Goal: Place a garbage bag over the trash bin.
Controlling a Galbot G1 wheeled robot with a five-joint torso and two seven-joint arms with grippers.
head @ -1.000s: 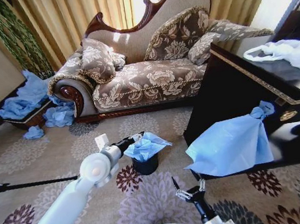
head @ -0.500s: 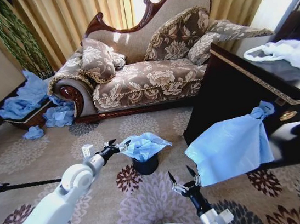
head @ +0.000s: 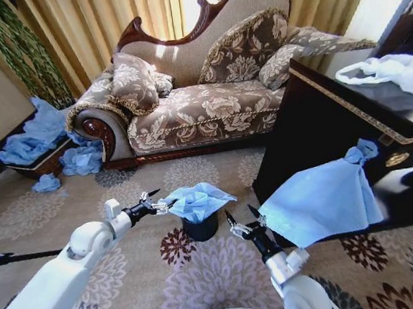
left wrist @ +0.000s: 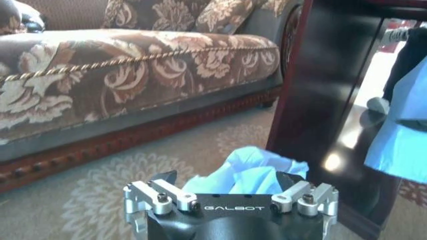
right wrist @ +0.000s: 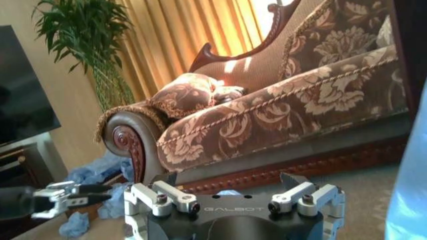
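Note:
The garbage bag (head: 198, 200), light blue and crumpled, lies draped over the top of the small black trash bin (head: 201, 228) on the patterned carpet. My left gripper (head: 154, 201) hovers open just left of the bag, its tips close to the bag's edge. The left wrist view shows the bag (left wrist: 248, 169) straight ahead of the spread left gripper (left wrist: 227, 176). My right gripper (head: 242, 221) stands open to the right of the bin, with nothing between its fingers. In the right wrist view the right gripper (right wrist: 229, 179) is spread wide and the left gripper (right wrist: 70, 196) shows farther off.
A large knotted light-blue bag (head: 319, 200) hangs against the dark cabinet (head: 325, 131) at right, close to my right gripper. A white bag (head: 401, 72) lies on the cabinet top. The sofa (head: 201, 109) stands behind; a basket of blue bags (head: 34, 147) sits far left.
My left gripper has stayed open and drawn back to the left. My right gripper has moved up and forward, toward the bin's right side.

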